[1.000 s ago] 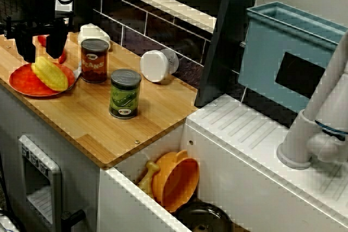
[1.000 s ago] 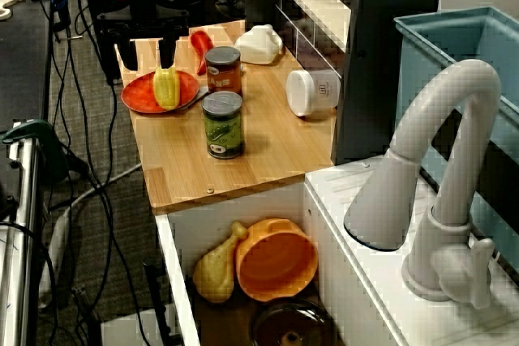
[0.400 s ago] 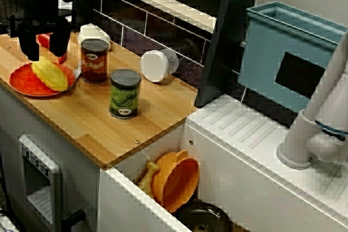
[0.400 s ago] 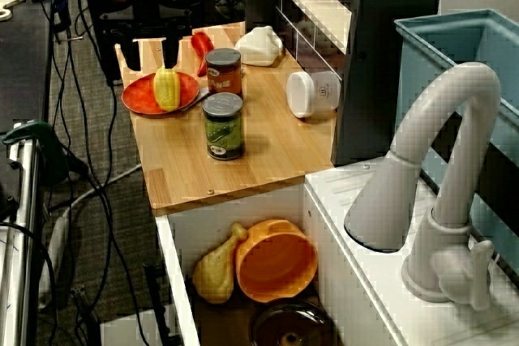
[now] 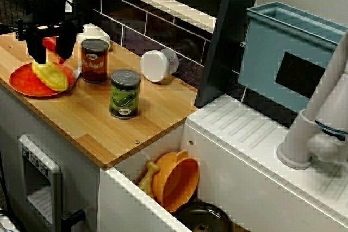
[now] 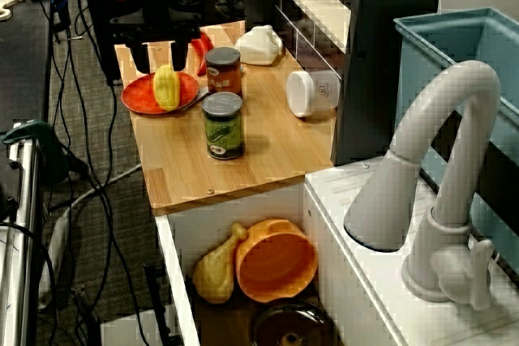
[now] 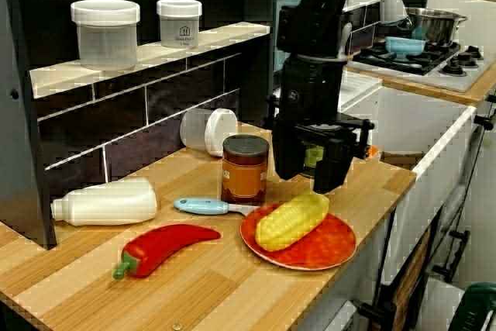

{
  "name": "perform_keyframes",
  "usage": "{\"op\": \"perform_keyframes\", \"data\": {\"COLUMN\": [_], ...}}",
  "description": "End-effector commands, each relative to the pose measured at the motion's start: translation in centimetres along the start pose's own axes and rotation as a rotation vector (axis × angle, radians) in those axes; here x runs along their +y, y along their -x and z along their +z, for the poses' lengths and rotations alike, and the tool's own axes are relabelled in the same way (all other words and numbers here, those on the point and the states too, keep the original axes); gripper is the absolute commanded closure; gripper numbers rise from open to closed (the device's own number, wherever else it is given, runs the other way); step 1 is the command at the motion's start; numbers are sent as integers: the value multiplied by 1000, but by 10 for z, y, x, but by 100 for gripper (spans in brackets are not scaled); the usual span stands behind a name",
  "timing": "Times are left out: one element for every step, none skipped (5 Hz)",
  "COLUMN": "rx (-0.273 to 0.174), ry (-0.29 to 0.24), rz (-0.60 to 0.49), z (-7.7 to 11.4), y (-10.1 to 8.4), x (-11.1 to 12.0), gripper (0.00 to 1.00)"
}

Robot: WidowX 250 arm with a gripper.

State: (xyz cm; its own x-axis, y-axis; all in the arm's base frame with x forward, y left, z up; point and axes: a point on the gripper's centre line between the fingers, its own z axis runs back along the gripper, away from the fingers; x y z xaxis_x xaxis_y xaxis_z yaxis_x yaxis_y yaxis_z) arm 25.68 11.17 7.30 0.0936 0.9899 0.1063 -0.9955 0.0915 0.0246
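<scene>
View from the sink side: the claw (image 5: 50, 55) hangs wide and empty over the corn cob (image 5: 50, 75), which lies on a red plate (image 5: 22, 85) at the surface's (image 5: 81, 112) far end.
View past the faucet: the cob is yellow and stubby.
View along the surface: its kernels are ridged. It is probably light, rigid plastic, best gripped across the middle.

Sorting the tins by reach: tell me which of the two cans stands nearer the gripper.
The brown-labelled beans can, right beside the open gripper and the orange plate; the green-labelled can stands farther along the counter, apart from both.
</scene>
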Motion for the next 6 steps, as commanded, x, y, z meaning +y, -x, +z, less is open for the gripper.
{"op": "perform_keyframes", "data": {"rx": [-51,-61,-58,-41,-29,-35], "ry": [21,10,-7,-17,-1,-3], "rz": [12,-10,-35,-61,-68,-77], "z": [-2,-5,-5,4,11,7], "y": [-2,-3,-2,-1,-2,-3], "x": [-12,-13,-7,-1,6,11], "gripper": [0,0,0,0,0,0]}}
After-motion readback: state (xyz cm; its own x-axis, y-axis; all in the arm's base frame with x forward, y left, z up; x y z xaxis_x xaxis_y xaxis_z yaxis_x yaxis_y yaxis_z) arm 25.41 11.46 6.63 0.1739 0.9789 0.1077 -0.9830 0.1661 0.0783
